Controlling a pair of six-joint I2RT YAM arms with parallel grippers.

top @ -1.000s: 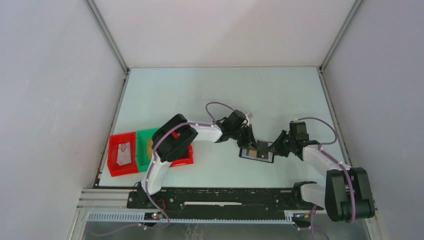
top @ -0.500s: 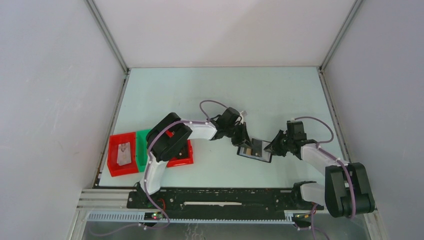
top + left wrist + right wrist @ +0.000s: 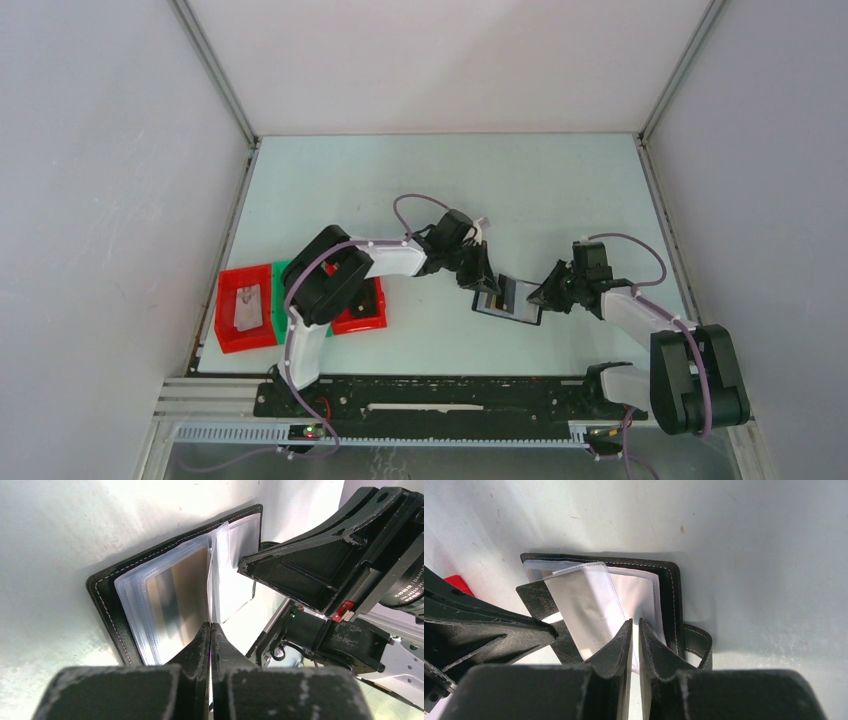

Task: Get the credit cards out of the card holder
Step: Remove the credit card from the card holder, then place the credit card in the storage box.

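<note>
The pale green worktop (image 3: 560,190) spreads wide around the black stitched folding card holder (image 3: 518,303), which lies open near its middle-front. The left gripper (image 3: 210,626) and right gripper (image 3: 634,625), from opposite edges, are each clenched on its clear sleeves (image 3: 589,605). A tan rectangular credit card (image 3: 182,597) sits sleeved.

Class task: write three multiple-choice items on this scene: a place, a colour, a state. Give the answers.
1. Where does the card holder lie? A in a red tray; B on the table between the left end effector and the right end effector; C against the back wall.
2. What colour is its outside? A black; B green; C red.
3. How is it? A folded shut; B open, clear sleeves fanned; C standing on edge.
Answers: B, it lies flat between both arms; A, a black edge with pale stitching shows; B, the sleeves stand spread.
</note>
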